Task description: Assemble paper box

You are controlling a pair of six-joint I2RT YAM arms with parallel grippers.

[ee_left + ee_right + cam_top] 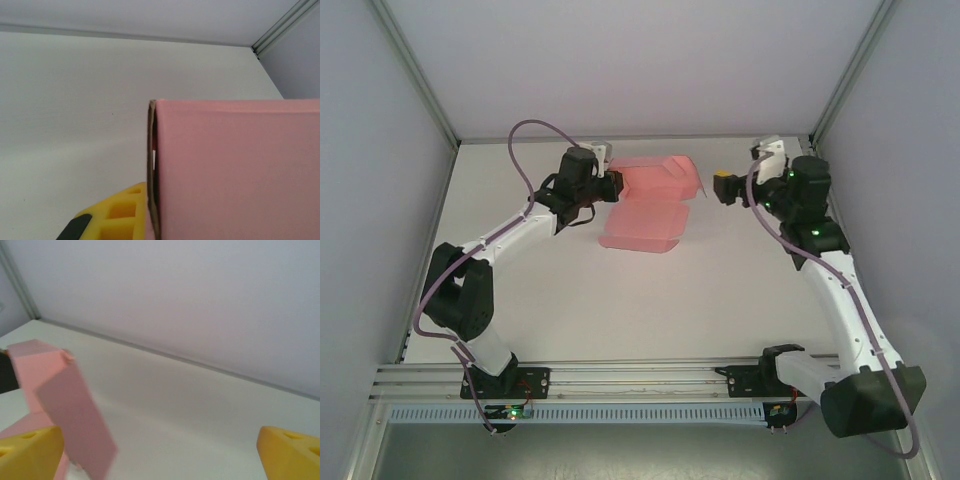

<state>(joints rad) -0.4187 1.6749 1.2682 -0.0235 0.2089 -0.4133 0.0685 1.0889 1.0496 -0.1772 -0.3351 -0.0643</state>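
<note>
Mia: Arm bases sit nearest overhead; beyond them, the pink thin-cardboard paper box (645,225) lies mid-surface (570,300), its rear panel raised.
Tom: Left claw (612,186)?
Mia: Clamped on that panel's left end. Its wrist view shows one yellow finger (117,217) against the pink edge.
Tom: Right claw (725,188)?
Mia: Near the box, apart. Its wrist view shows the fingers spread wide.

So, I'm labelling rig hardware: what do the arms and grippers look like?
The left arm and right arm have white links, black joints and a purple cable each. Green lights dot the right one. The right gripper has yellow fingers; on the left gripper one shows square cut-outs.
</note>
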